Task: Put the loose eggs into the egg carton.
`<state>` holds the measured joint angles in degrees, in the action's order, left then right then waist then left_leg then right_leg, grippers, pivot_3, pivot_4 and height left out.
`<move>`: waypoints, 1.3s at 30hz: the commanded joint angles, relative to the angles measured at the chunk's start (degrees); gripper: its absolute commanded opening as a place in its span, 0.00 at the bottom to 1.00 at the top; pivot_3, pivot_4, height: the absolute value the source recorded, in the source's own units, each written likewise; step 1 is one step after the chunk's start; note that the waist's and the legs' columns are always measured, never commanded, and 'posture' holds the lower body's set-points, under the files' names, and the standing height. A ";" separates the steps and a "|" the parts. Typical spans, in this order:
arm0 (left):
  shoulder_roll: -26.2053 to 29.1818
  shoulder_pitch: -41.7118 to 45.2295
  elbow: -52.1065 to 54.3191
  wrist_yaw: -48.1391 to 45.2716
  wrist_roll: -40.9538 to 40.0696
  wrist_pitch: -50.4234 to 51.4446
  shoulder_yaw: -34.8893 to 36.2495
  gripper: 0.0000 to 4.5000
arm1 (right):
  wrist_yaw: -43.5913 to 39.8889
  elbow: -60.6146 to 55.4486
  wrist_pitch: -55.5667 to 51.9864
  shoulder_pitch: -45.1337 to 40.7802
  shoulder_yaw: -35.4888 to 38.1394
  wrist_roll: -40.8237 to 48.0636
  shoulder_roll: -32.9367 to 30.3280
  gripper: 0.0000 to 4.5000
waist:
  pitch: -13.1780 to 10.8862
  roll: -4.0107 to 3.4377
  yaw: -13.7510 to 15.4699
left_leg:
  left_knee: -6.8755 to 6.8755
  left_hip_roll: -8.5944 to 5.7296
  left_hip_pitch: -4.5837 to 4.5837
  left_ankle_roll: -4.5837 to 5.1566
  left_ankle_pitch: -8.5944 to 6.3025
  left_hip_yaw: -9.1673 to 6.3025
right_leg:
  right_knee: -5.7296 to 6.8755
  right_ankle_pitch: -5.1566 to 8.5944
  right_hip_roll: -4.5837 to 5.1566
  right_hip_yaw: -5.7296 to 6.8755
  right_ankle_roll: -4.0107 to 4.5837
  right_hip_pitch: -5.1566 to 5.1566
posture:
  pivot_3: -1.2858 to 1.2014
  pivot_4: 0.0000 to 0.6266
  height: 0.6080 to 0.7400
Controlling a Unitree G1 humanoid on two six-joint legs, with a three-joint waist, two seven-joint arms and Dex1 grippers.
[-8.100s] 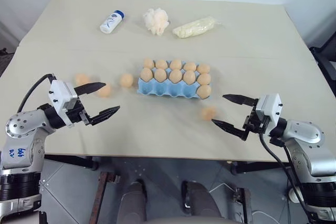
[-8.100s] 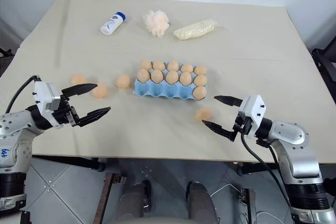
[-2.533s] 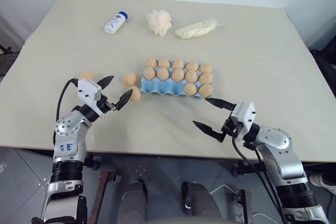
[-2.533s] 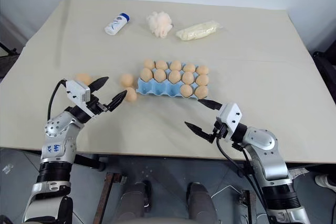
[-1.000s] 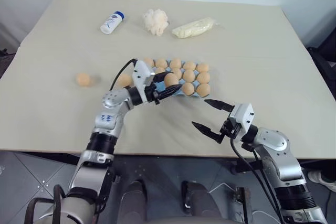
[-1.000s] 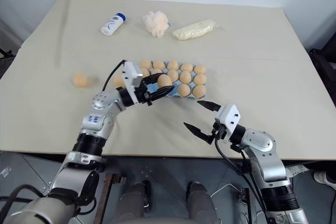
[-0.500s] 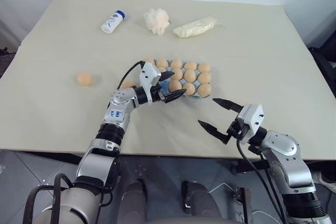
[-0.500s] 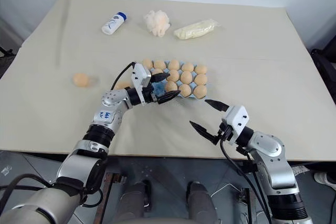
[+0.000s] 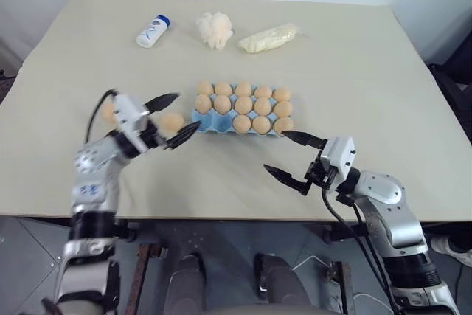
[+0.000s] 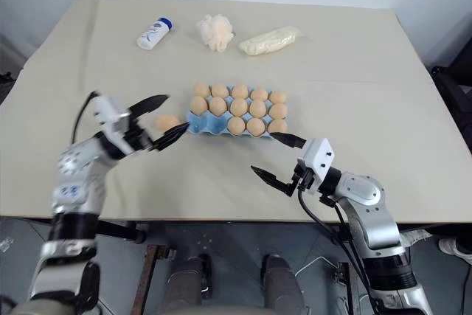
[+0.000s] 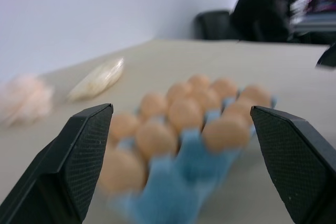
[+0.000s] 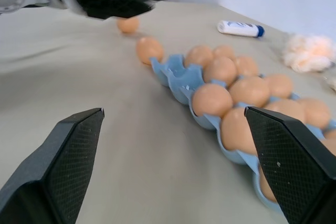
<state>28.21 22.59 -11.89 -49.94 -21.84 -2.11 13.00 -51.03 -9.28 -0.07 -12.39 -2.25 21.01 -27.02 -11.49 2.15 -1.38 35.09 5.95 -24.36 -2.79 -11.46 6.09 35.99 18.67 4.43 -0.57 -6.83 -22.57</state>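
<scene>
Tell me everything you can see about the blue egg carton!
The carton is a light blue moulded tray, like pressed paper pulp, with round cups in three rows of five. It lies flat near the middle of the table. Tan eggs fill thirteen cups; the two front cups at its left end are still empty. One loose egg lies close beside that end. Nothing grips the carton.

Not much to read here, honestly. The small white bottle with a blue cap (image 9: 149, 32) lying at the far side of the table has a blue mark on its side, too small to make out. There's blue handwriting on the left arm's grey wrist housing (image 9: 91, 190) as well — can't read that either.
</scene>
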 commanded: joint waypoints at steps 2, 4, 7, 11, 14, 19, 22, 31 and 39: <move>3.08 -9.24 6.44 3.84 -1.79 0.07 7.65 0.99 | -2.42 1.29 0.81 -2.94 -0.64 1.29 0.93 1.00 | 0.00 0.00 -0.16 | 0.00 0.00 0.01 -0.02 -0.01 -0.02 | -0.02 -0.02 0.05 0.04 0.03 0.02 | 0.52 0.24 1.00; 3.40 -13.39 7.57 5.21 -1.92 0.60 9.65 0.99 | -3.37 2.25 0.90 -3.99 -0.95 1.35 1.22 1.00 | 0.00 0.01 -0.29 | -0.02 -0.01 0.05 -0.15 -0.09 -0.01 | -0.02 -0.03 0.11 0.04 0.06 0.04 | 0.52 0.24 1.00; 3.01 -16.61 7.89 6.44 -2.83 2.44 10.92 0.99 | -4.50 3.57 1.20 -5.20 -1.39 1.30 1.38 1.00 | 0.00 0.01 -0.20 | -0.05 -0.01 0.07 -0.23 -0.15 -0.01 | -0.02 -0.03 0.14 0.05 0.09 0.03 | 0.52 0.24 1.00; 2.74 -17.19 6.68 7.28 -2.06 2.74 9.90 0.99 | -5.02 4.36 1.35 -6.12 -1.47 1.17 1.64 1.00 | 0.01 0.02 -0.25 | -0.09 0.00 0.06 -0.25 -0.16 -0.01 | -0.04 -0.02 0.17 0.05 0.15 0.03 | 0.52 0.24 1.00; 1.42 -13.07 4.12 9.23 -1.25 2.17 8.51 0.99 | -5.12 4.44 1.34 -6.23 -1.34 1.01 1.70 1.00 | 0.01 0.02 -0.20 | -0.17 0.01 0.07 -0.26 -0.17 0.00 | -0.06 -0.02 0.18 0.06 0.18 0.01 | 0.52 0.24 1.00; -0.46 -3.77 -2.88 12.37 2.36 1.53 4.40 0.99 | -4.78 3.85 1.25 -5.57 -1.08 0.76 1.51 1.00 | 0.03 0.03 -0.17 | -0.13 -0.02 0.07 -0.25 -0.16 0.02 | -0.05 -0.03 0.17 0.07 0.15 0.02 | 0.52 0.24 1.00; -1.38 3.51 -11.06 14.31 5.21 -1.06 2.56 0.99 | -4.15 3.51 1.28 -5.06 -0.59 0.58 1.39 1.00 | 0.03 0.05 -0.20 | -0.12 -0.02 0.06 -0.04 -0.04 0.06 | -0.06 -0.04 0.14 0.09 0.13 -0.01 | 0.52 0.24 1.00; -5.09 21.77 -36.65 17.91 10.35 -8.31 -0.80 0.99 | -2.09 1.73 1.19 -3.30 -0.39 0.15 1.64 1.00 | 0.03 0.06 -0.20 | -0.04 0.01 0.04 0.00 -0.05 0.23 | -0.07 -0.07 0.09 0.12 0.05 -0.08 | 0.52 0.24 1.00; -5.82 28.43 -48.96 19.07 12.37 -10.82 -1.68 0.90 | -1.16 1.03 1.03 -2.91 0.47 0.17 0.97 1.00 | 0.02 0.08 -0.14 | -0.02 0.02 0.02 -0.01 -0.06 0.34 | -0.05 -0.08 0.09 0.12 0.02 -0.17 | 0.52 0.24 1.00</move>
<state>22.19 49.62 -59.88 -31.37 -9.74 -11.49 10.93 -52.71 -6.09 0.09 -15.35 -3.58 20.77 -25.44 -11.47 2.23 -1.52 35.07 5.97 -24.34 -2.80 -11.51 6.43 35.94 18.59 4.52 -0.45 -6.82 -22.75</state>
